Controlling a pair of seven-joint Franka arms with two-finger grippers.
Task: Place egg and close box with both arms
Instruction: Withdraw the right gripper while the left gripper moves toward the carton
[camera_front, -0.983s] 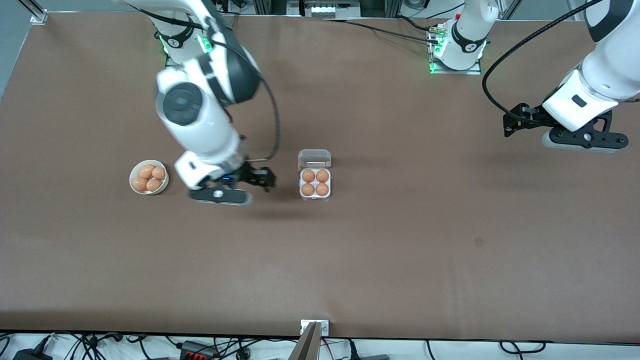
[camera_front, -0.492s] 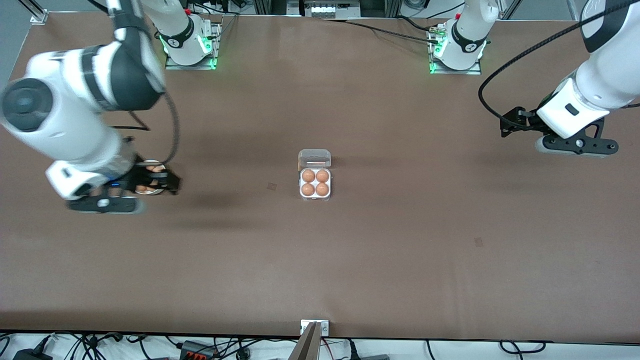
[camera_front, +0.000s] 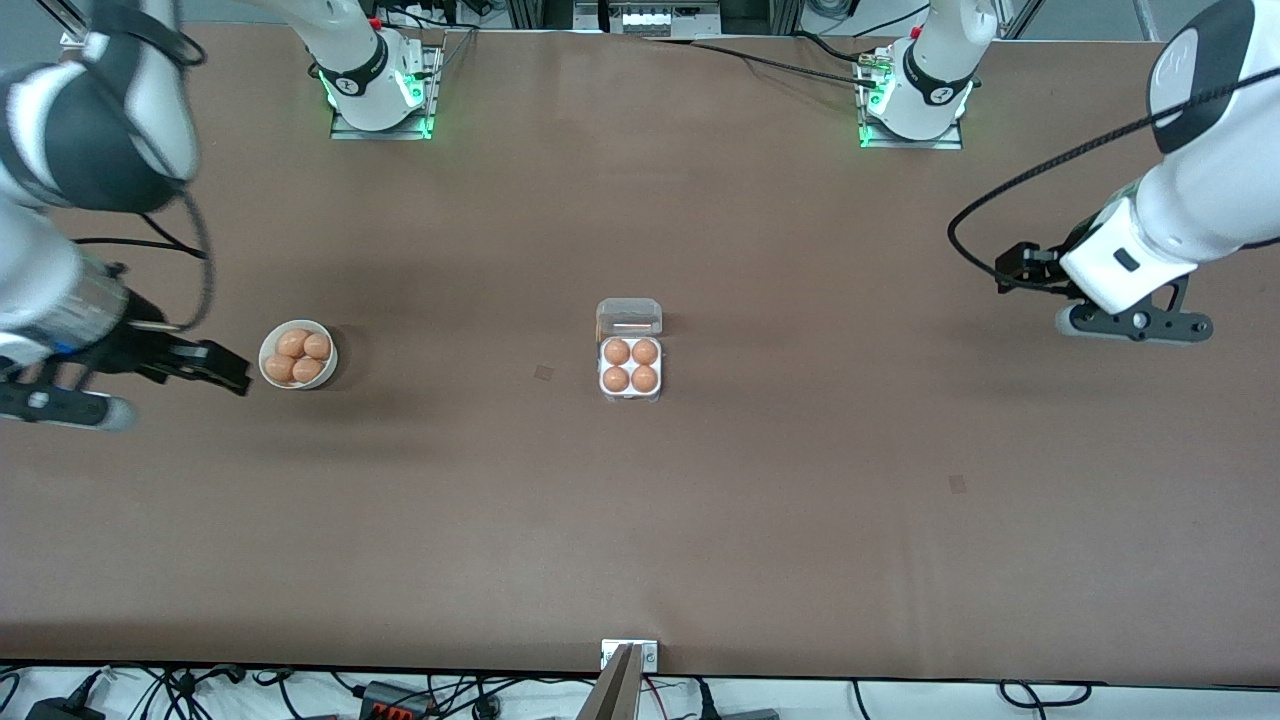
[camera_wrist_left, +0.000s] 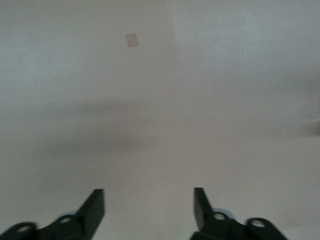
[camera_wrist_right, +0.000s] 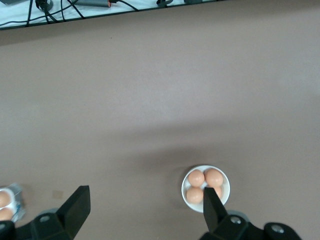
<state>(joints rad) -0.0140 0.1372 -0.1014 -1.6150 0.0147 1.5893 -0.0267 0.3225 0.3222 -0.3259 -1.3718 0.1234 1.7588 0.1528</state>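
Note:
The box (camera_front: 630, 381) sits mid-table with its clear lid (camera_front: 629, 317) standing open. Light orange-brown eggs (camera_front: 617, 352) fill its cells; I cannot tell the task's egg from the others. My right gripper (camera_front: 225, 370) hangs open and empty just beside the white bowl, toward the right arm's end of the table. In the right wrist view the gripper (camera_wrist_right: 145, 205) has bare table between its fingers, and a corner of the box (camera_wrist_right: 7, 205) shows. My left gripper (camera_front: 1012, 270) is over bare table at the left arm's end. In its wrist view it (camera_wrist_left: 148, 200) stands open, holding nothing.
A round white bowl (camera_front: 270, 352) with several eggs stands toward the right arm's end of the table from the box, also seen as the bowl (camera_wrist_right: 225, 181) in the right wrist view. Small square marks (camera_front: 543, 373) dot the brown tabletop.
The right arm has swung from beside the box, past the bowl, toward its own end of the table. The left arm has shifted slightly toward the box.

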